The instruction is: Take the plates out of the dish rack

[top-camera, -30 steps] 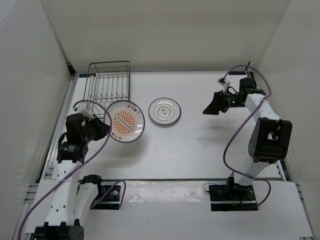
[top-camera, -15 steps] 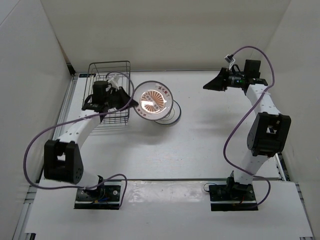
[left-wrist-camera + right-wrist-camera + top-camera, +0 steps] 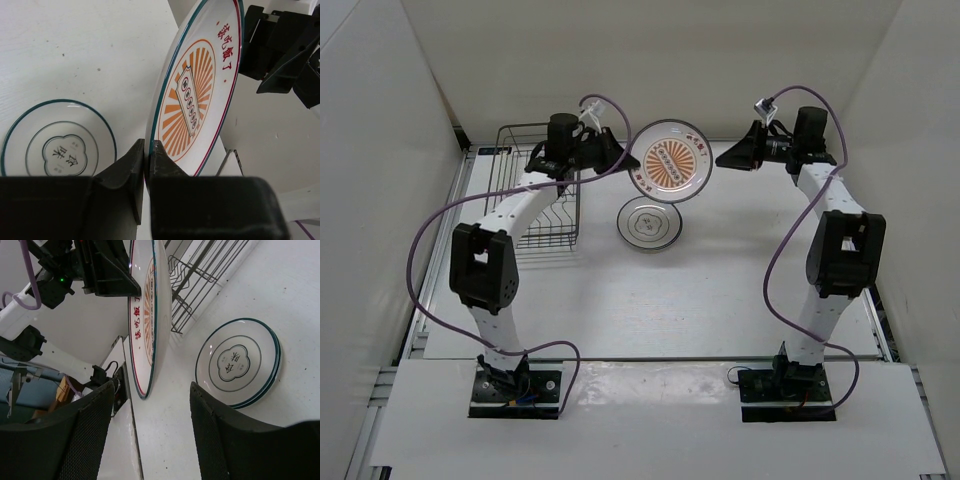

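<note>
- Left gripper [image 3: 147,150]: jaws clamped on the left rim of the orange sunburst plate [image 3: 197,95]. The bite is narrow and takes the edge only.
- Task item: the plate is held in the air, standing almost on edge, over the far side of the table between the dish rack [image 3: 535,190] and the right gripper [image 3: 728,162].
- Right gripper: fingers spread wide with nothing between them. It faces the plate's opposite rim from just beside it and does not appear to touch it.
- Risk 1: with so small an edge grip, the plate could swing or slide in the jaws. Any jolt or quick wrist turn would cause it.
- Risk 2: if a hand-over is intended, the right fingers could strike the face or rim before they straddle it and knock the plate loose. If the left gripper lets go before the right has closed, the plate would drop.
- Risk 3: a drop here would land on or near the white plates [image 3: 649,222], which lie flat on the table just below and nearer. By their doubled rim they appear to be a stack of two, and chipping is likely.
- Surroundings: no plate is visible in the rack, so this looks to be the last one.
- Obstructions: the rack wall stands close behind the left wrist, and the left arm's purple cable [image 3: 420,250] loops wide.
</note>
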You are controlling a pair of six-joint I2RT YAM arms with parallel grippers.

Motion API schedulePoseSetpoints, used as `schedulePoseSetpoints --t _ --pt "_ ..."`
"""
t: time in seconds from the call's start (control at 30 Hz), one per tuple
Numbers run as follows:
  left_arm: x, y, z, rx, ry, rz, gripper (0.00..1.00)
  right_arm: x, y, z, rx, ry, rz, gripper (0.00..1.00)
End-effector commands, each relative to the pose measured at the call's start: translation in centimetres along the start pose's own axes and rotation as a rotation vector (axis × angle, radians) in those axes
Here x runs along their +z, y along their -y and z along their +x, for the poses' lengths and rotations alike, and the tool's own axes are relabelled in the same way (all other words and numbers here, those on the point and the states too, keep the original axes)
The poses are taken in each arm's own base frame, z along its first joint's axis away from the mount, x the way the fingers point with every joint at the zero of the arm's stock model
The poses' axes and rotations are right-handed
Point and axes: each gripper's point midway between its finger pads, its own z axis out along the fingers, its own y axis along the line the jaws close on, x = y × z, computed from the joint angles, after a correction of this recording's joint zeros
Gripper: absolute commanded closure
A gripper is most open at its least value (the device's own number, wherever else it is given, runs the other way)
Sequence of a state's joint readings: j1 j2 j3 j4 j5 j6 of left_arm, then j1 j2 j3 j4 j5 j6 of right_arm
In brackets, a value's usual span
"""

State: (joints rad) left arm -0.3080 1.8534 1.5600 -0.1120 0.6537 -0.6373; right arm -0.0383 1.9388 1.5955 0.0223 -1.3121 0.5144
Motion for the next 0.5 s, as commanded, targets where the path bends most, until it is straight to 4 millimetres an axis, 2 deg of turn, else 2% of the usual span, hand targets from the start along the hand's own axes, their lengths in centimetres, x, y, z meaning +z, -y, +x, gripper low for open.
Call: schedulePoseSetpoints --t 0.0,0.03,0.1,0.17,0.27,0.3,0.33,0.43,0.47 --pt "0.0 4.9 -2.0 0.070 0.032 0.112 1.00 0.4 -1.1 -1.5 -0.083 0.001 -0.030 0.35" --pt "0.8 4.8 -1.1 0.064 0.007 0.112 1.00 0.5 -1.1 -1.4 -0.084 -0.001 -0.031 0.35" --pt "1.2 6.0 -1.4 0.082 0.010 0.130 1.00 0.8 -0.9 -1.5 -0.086 0.005 -0.021 0.35" --pt "2.0 6.3 -0.9 0.081 -0.006 0.137 1.00 0.9 -0.4 -1.4 -0.080 0.008 -0.006 0.35" --pt "2.8 7.3 -0.4 0.091 -0.020 0.159 1.00 0.9 0.1 -1.3 -0.076 0.015 0.013 0.46" --pt "3.0 7.3 -0.4 0.093 -0.021 0.158 1.00 0.9 0.3 -1.2 -0.060 0.017 0.022 0.50" --pt "3.0 7.4 0.0 0.092 -0.031 0.160 1.00 0.8 0.4 -1.2 -0.060 0.020 0.029 0.64" --pt "2.8 6.9 0.4 0.092 -0.037 0.135 0.97 0.6 0.7 -1.3 -0.048 0.030 0.053 0.88" --pt "2.4 6.8 0.4 0.095 -0.033 0.129 0.94 0.6 0.8 -1.3 -0.049 0.032 0.059 1.00"
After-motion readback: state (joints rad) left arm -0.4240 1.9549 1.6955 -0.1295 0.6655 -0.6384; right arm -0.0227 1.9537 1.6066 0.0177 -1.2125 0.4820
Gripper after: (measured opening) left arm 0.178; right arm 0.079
